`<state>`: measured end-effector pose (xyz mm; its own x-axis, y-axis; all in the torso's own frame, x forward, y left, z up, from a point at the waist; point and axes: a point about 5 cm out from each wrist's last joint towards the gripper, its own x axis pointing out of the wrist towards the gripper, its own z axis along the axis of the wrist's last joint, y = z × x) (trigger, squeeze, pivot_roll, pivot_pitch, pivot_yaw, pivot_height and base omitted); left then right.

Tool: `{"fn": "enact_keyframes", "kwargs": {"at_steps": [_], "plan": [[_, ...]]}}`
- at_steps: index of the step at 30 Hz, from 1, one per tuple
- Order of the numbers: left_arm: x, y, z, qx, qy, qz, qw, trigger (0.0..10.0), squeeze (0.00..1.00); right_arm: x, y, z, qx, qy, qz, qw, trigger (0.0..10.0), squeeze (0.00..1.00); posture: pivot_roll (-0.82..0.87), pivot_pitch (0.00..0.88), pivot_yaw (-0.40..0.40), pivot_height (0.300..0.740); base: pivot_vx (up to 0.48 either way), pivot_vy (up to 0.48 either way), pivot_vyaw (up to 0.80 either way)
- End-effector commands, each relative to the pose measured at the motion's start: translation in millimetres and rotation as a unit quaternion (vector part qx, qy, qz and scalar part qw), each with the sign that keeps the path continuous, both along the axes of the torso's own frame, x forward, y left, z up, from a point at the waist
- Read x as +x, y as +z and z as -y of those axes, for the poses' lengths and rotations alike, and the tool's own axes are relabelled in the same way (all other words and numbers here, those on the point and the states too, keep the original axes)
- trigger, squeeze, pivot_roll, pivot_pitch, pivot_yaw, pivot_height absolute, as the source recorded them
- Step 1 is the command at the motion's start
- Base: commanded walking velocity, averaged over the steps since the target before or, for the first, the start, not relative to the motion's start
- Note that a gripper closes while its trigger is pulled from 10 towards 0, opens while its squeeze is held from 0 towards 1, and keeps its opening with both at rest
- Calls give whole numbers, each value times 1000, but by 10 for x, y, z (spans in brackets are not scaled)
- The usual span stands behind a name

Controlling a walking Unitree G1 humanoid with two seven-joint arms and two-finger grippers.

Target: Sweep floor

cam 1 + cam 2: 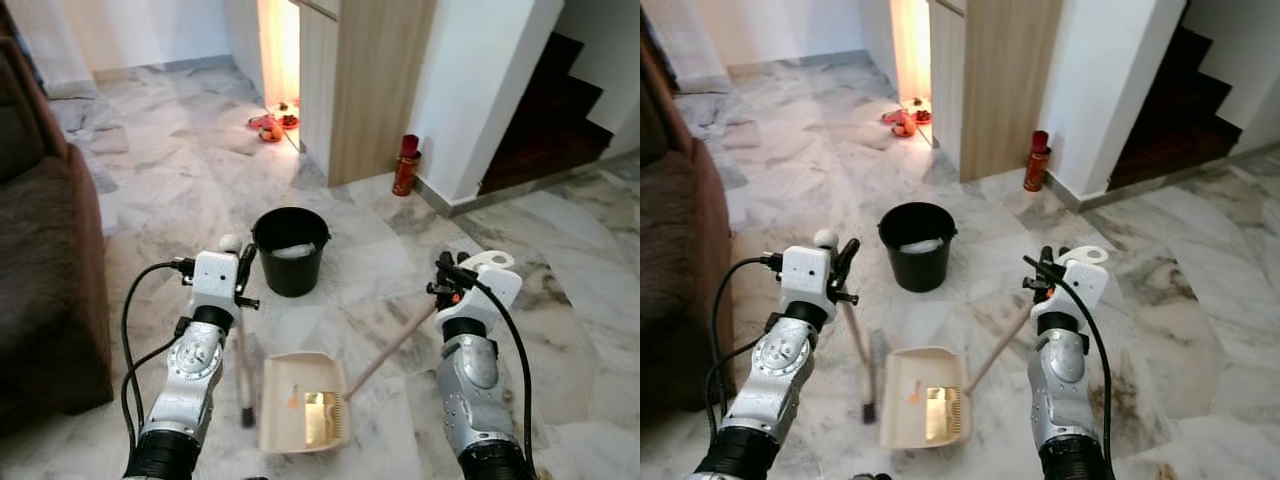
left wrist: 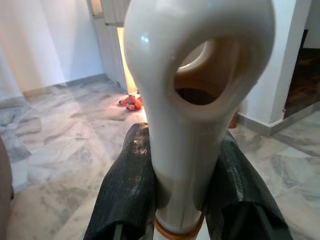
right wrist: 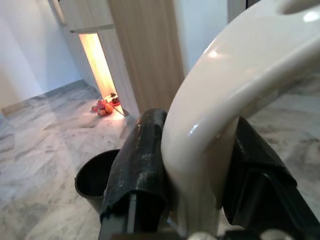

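Observation:
My left gripper is shut on the cream handle of a broom. Its thin stick runs down to a dark brush head on the marble floor. My right gripper is shut on the cream looped handle of a long-handled dustpan. That wooden shaft slants down to the cream dustpan, which lies flat between my arms. Inside the pan are a yellowish patch and a small orange bit. The black fingers press on both sides of the broom handle.
A black bucket stands just beyond the dustpan. On the left is a brown sofa. Ahead are a wooden cupboard, a red can by a white wall, red items on the floor, and dark stairs at the far right.

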<state>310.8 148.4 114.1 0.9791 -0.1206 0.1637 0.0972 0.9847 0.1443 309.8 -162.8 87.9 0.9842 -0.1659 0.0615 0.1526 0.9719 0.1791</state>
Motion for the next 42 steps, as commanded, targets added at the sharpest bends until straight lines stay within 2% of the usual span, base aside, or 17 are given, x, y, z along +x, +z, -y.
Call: {"fn": "enact_keyframes", "kwargs": {"at_steps": [1,10,26,31,42], "plan": [[4,128,-16,8,1,30,1000,10000,0,30,62,-13,9,1,15,1000,10000,0,43,0,-51,740,0,0,0],[8,136,-65,10,15,31,999,10000,0,54,82,-37,5,9,17,1000,10000,0,49,0,-55,740,99,0,0],[0,116,-92,7,25,26,999,10000,0,51,85,-47,-2,16,19,1000,10000,0,47,0,-60,740,379,0,0],[7,125,-100,7,28,27,999,10000,0,56,87,-82,0,23,20,1000,10000,0,52,0,-60,740,382,0,569],[14,125,-101,7,29,25,999,10000,0,60,82,-93,5,27,18,999,10000,0,52,0,-60,740,381,0,0]]}}
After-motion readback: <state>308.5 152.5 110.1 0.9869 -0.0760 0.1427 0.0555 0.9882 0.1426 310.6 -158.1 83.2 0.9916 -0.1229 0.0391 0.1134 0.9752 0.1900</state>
